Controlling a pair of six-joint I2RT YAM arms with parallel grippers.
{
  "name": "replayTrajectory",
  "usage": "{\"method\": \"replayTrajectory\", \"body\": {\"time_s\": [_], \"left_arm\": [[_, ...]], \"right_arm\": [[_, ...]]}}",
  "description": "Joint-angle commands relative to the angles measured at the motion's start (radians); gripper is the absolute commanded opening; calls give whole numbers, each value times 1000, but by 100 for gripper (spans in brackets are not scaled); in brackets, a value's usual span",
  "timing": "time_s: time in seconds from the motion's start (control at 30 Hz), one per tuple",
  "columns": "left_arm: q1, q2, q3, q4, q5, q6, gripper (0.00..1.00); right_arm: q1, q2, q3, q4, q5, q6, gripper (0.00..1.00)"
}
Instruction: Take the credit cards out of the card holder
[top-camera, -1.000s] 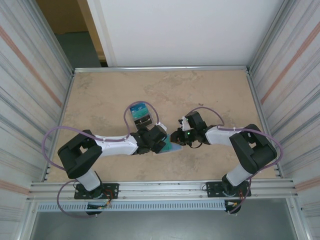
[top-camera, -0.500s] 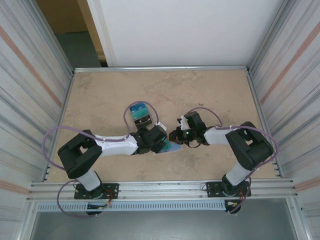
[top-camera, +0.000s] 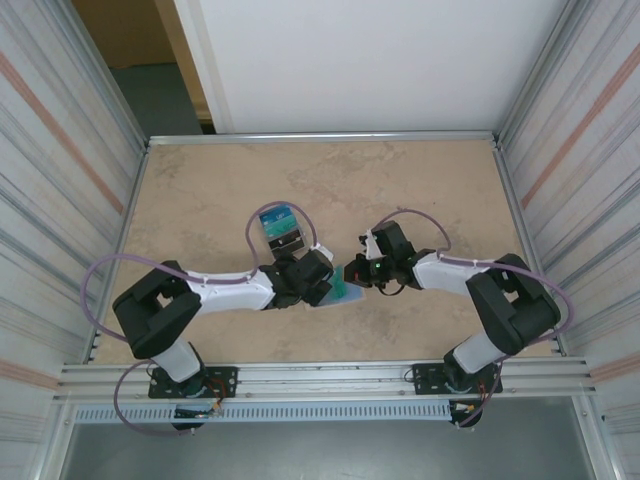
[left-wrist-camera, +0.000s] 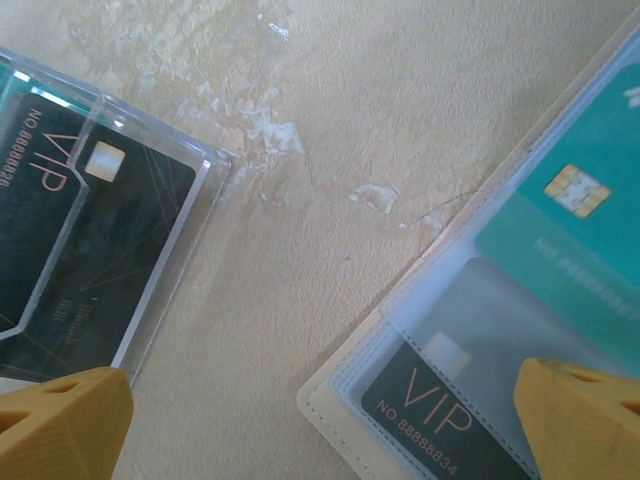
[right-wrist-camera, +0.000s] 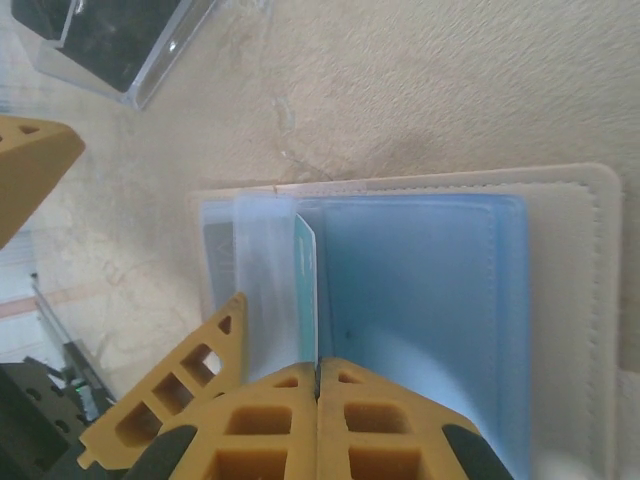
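Note:
The card holder (right-wrist-camera: 560, 260) lies open on the table, beige with a pale blue lining; it also lies between the two grippers (top-camera: 335, 296). A teal credit card (right-wrist-camera: 308, 285) stands on edge out of its clear sleeves, and my right gripper (right-wrist-camera: 318, 365) is shut on it. A dark VIP card (left-wrist-camera: 440, 420) and the teal card (left-wrist-camera: 580, 200) sit in the sleeves. My left gripper (left-wrist-camera: 320, 410) is open, one finger (left-wrist-camera: 585, 425) over the holder's corner, the other (left-wrist-camera: 60, 425) beside a clear case. From above, the left gripper (top-camera: 322, 284) faces the right gripper (top-camera: 352, 272).
A clear plastic case (left-wrist-camera: 120, 230) holding a dark VIP card lies just left of the holder; from above the clear case (top-camera: 280, 226) sits behind the left wrist. Corrugated walls (top-camera: 60, 200) enclose the table on both sides, and a metal rail (top-camera: 320, 375) runs along the near edge.
My right gripper has closed fully on the teal card's edge, and the right arm's elbow has swung slightly right. The left arm has stayed in place.

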Motion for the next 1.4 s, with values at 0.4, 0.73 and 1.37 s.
{"method": "replayTrajectory", "body": {"time_s": [0.4,0.73,1.37], "left_arm": [[18,-203,-12,-6,-54,-6,99],[95,-398,-62,37,149,31,99],[299,-480,45,-115,968,340,81]], "right_arm": [[0,-259,29,-252,159,-158,0],[17,-381,58,-267,96,-300,0],[98,-409,258,-443,-82,-692,0]]}}
